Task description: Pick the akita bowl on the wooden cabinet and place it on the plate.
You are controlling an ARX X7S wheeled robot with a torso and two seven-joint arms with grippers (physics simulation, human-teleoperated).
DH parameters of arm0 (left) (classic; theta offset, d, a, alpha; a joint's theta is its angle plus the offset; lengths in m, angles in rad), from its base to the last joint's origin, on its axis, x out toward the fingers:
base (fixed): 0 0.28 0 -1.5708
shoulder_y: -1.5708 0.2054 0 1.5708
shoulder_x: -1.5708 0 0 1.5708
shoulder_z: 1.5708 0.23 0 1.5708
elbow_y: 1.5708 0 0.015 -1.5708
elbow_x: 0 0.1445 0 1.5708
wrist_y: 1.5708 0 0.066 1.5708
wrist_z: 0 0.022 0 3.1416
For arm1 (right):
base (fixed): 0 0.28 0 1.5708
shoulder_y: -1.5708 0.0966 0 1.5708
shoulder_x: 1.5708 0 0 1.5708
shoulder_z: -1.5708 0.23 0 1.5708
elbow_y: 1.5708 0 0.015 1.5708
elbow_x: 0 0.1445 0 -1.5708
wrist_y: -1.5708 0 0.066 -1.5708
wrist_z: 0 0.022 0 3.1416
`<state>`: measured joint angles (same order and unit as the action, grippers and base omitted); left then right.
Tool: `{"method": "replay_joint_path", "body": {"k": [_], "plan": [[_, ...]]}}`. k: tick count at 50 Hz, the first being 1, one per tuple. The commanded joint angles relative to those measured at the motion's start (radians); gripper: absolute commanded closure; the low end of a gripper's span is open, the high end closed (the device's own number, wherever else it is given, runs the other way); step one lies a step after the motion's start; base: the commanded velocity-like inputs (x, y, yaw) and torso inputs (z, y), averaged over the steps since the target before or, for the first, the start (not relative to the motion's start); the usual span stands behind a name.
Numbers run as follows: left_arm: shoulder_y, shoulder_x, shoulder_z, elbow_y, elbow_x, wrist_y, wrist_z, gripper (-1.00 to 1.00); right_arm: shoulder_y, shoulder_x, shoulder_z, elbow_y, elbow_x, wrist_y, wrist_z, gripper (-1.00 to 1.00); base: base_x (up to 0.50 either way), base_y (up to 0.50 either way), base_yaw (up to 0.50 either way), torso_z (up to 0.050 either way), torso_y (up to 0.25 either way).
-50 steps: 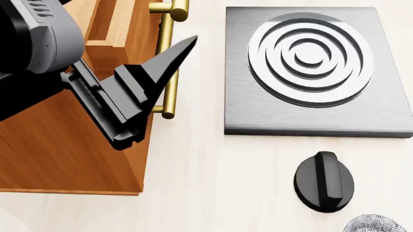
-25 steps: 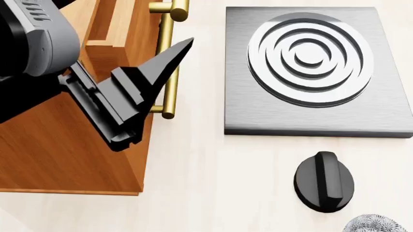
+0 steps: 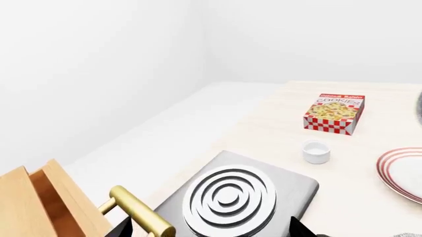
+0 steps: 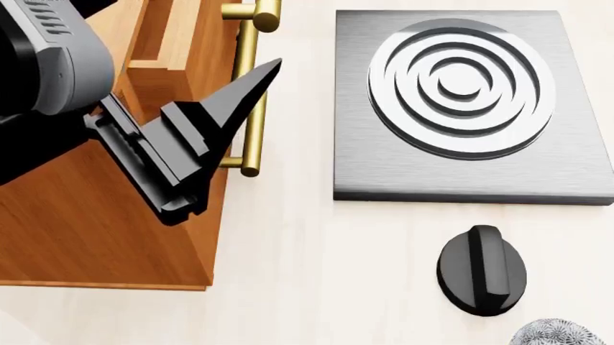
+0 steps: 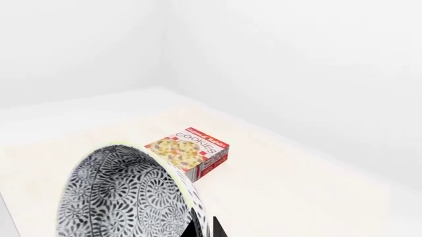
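Note:
The akita bowl (image 5: 125, 197), white with a dense dark floral pattern, fills the lower left of the right wrist view. My right gripper (image 5: 205, 228) is shut on its rim, one fingertip inside and one outside. In the head view only a sliver of another bowl (image 4: 556, 334) shows at the bottom right corner. My left gripper (image 4: 235, 90) hangs open and empty over the wooden cabinet (image 4: 86, 215), near its brass handle (image 4: 251, 108). The plate (image 3: 402, 173), white with red rings, lies at the edge of the left wrist view. No bowl shows on the cabinet.
A grey square stove (image 4: 470, 100) with concentric rings lies beside the cabinet, with a black knob (image 4: 482, 269) in front of it. Farther off stand a small white cup (image 3: 315, 150) and a cookies box (image 3: 334, 113). A grey shape (image 3: 418, 106) is cut off at the frame's edge.
My left gripper has drifted slightly left over the cabinet. The stove, knob and bowl sliver have stayed put.

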<state>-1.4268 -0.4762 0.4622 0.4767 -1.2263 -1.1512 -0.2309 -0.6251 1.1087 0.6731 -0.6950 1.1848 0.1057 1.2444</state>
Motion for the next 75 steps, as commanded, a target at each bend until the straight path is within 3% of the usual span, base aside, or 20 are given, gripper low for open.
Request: {"method": "replay_joint_path", "body": {"k": [1,31,58,75], "plan": [[0.006,-0.005,0.006,-0.002,0.003,0.009,0.002,-1.0,0.013,-0.067,0.041,0.023,0.013,-0.018,-0.086,1.0,0.0,0.0,0.0,0.0,0.0],[0.023,-0.011,0.023,-0.006,0.011,0.032,0.003,-1.0,0.067,-0.095,-0.001,0.153,0.028,-0.005,-0.153,1.0,0.0,0.0,0.0,0.0,0.0],[0.046,-0.023,0.038,-0.009,0.03,0.06,0.014,-1.0,0.168,0.006,-0.087,0.235,0.042,0.045,-0.116,1.0,0.0,0.0,0.0,0.0,0.0],[0.059,-0.029,0.049,-0.015,0.041,0.075,0.021,-1.0,0.2,-0.072,-0.103,0.283,0.082,-0.009,-0.226,1.0,0.0,0.0,0.0,0.0,0.001]]}}
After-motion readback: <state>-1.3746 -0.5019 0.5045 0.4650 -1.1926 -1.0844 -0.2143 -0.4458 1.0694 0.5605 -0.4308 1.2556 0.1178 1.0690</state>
